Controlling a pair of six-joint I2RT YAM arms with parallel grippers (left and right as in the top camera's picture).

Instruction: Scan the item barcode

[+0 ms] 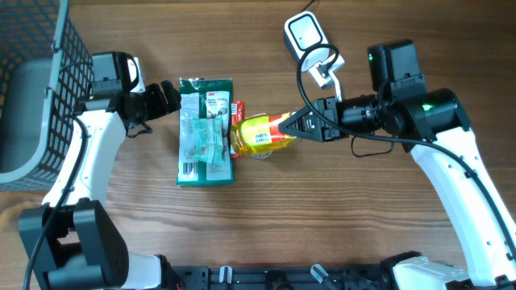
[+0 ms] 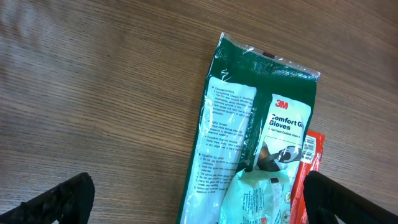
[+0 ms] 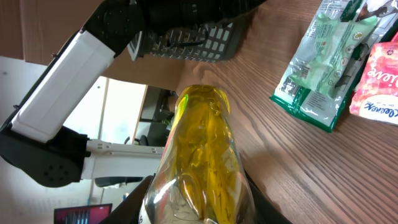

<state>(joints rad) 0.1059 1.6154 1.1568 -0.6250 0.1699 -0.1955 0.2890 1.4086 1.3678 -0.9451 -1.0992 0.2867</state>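
My right jaws are pinching a bottle of yellow liquid (image 1: 260, 135) by its orange end. It juts out sideways from them toward the middle of the tabletop (image 1: 339, 217), its yellow label facing up. It hangs well clear of the wood. Seen from above, its far end is just beside the right edge of a green gloves pack (image 1: 205, 130), which lies flat, and overlaps a red packet (image 1: 237, 111) tucked against that pack. My left jaws are spread wide with nothing between them, just left of the gloves pack's upper corner. The white scanner (image 1: 305, 34) lies at the far edge, cable trailing, apart from the bottle. A dark mesh basket (image 1: 50, 76) stands at my far left.
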